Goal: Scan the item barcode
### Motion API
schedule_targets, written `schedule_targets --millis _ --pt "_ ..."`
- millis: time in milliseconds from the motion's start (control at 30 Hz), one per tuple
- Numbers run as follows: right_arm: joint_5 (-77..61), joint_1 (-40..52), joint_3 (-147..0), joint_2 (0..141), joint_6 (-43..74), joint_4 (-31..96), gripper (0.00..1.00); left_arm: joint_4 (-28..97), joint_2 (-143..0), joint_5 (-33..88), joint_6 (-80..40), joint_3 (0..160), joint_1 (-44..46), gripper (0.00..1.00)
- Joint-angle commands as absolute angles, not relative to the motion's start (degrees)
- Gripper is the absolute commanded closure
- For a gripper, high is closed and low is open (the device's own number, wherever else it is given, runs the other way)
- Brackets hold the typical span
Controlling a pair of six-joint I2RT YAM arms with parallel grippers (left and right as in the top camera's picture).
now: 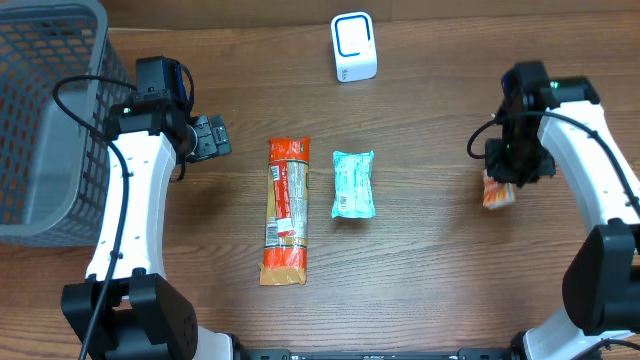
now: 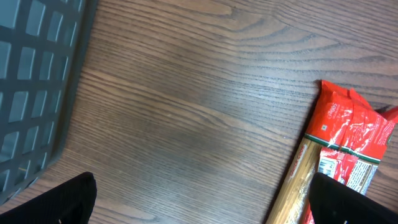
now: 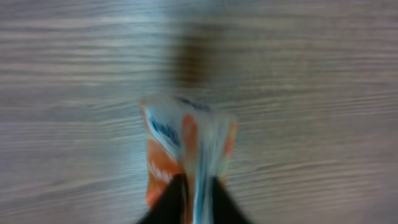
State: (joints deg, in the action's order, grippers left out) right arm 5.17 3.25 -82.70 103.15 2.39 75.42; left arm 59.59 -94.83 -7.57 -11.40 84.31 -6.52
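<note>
Right gripper (image 1: pixel 512 170): astride packet (image 1: pixel 497 193), grip unclear.
Left gripper (image 1: pixel 213 136): spread, empty.
Scanner (image 1: pixel 354 47): ahead-left of packet; right arm nearer.

The left arm goes from the near edge up to the far left. The left gripper (image 1: pixel 218 137) points mostly down, its jaws wide apart. The right arm bends at the far right. The right gripper (image 1: pixel 503 180) points down, its fingers (image 3: pixel 171 202) narrowly apart around an orange packet (image 3: pixel 186 143); whether they press it is unclear.

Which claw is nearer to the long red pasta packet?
Left. The left claw hangs left of the pasta packet, near its far end; the right claw is far away on its other side.
</note>
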Motion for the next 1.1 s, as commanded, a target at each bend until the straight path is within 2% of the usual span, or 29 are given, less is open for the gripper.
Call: schedule_targets --millis 0,133,400,733,1067 --pt "4.5 2.2 -79.9 102.9 3.3 73.2 0.13 59.6 -94.9 -7.9 -10.9 83.9 -6.7 0.0" --pt "3.6 2.2 -79.5 102.9 3.3 71.9 0.0 59.6 -94.9 -7.9 -10.9 83.9 -6.7 0.0" --pt "-7.7 2.2 -79.5 102.9 3.2 64.9 0.0 59.5 -94.9 -7.9 -10.9 83.9 -6.7 0.0" --pt "-7.6 2.2 -79.5 102.9 3.2 55.4 0.0 59.6 -94.9 -7.9 -10.9 83.9 -6.7 0.0" --pt "-7.6 2.2 -79.5 102.9 3.2 54.1 0.0 59.6 -94.9 -7.9 -10.9 83.9 -6.7 0.0"
